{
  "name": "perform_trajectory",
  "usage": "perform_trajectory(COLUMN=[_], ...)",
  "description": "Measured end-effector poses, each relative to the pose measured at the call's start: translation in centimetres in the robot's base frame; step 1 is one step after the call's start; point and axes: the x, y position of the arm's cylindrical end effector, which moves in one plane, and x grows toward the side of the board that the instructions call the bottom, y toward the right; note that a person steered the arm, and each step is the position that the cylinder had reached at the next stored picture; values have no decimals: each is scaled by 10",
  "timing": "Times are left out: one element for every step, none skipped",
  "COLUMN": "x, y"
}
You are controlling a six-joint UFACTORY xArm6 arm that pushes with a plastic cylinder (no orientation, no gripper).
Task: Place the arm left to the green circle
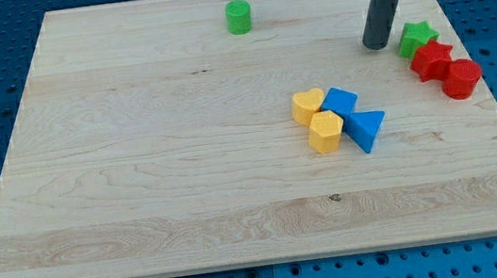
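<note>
My tip, a plain dark rod holding nothing, stands just left of the green star, well right of the smooth green circle.

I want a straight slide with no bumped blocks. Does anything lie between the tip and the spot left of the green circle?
Only the green circle itself: my tip is to its right, so skirt it. Other blocks lie clear of the path.
</note>
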Motion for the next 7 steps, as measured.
perform_trajectory(x=[-3, -4, -4, -4, -4, -4, -4], y=[-19, -25, -28, -38, -49, -57, -68])
